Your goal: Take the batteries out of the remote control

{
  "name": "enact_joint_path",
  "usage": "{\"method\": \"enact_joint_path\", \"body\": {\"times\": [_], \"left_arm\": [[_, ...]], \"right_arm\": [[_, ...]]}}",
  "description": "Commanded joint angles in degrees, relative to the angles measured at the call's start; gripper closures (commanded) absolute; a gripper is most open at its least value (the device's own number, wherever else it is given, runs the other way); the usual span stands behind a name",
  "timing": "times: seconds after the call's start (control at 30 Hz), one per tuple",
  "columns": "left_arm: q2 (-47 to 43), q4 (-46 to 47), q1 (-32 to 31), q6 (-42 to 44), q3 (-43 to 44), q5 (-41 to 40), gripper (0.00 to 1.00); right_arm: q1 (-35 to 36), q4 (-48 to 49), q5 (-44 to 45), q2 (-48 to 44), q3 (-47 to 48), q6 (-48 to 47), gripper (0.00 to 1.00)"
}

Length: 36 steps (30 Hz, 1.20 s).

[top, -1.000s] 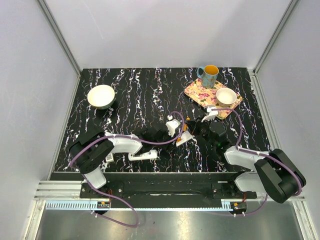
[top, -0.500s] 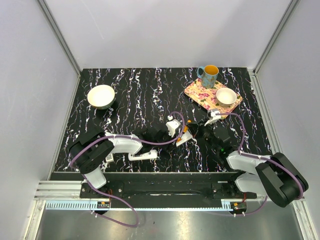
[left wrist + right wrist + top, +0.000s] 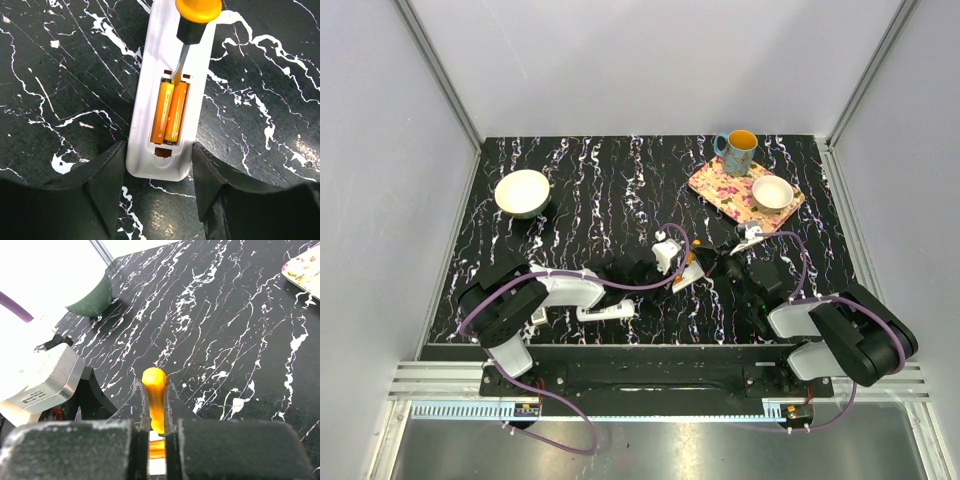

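The white remote (image 3: 170, 55) lies face down with its battery bay open. Two orange batteries (image 3: 171, 112) sit side by side in the bay. My left gripper (image 3: 157, 150) is shut on the remote's near end, with one finger (image 3: 107, 175) against each side. My right gripper (image 3: 152, 395) is shut on the orange handle of a screwdriver (image 3: 154, 377). The screwdriver (image 3: 197, 15) points down, and its metal tip rests at the far end of the batteries. In the top view both grippers meet over the remote (image 3: 688, 272) at mid-table. No blue battery shows.
A white bowl (image 3: 522, 192) stands at the far left. A floral tray (image 3: 720, 190) at the far right holds a small bowl (image 3: 772, 192), with a mug (image 3: 738, 152) behind it. A white elongated object (image 3: 607, 312) lies by the left arm near the front edge.
The right arm has shifted slightly, its wrist drifting a little toward the near right with the screwdriver still on the remote. The left arm and the remote have not moved.
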Motion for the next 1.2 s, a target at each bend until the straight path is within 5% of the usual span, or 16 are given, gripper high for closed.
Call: {"method": "enact_joint_path", "body": {"times": [0.0,0.5,1.17], "left_arm": [[4.57,-3.87,-1.74,-1.34,-1.96,2.4,0.82],[5.53,-4.57,-1.74,-1.16,-0.91,3.02,0.94],[5.36,-4.92,-1.74,-1.6,-0.82,2.32,0.94]], "right_arm": [[2.08,5.85,-14.53,1.11,-1.06,10.09,1.0],[2.08,8.84,-15.68,-1.44,-2.55,10.71,1.0],[2.0,-1.96,-12.34,-7.59,-0.88,7.28,1.0]]}}
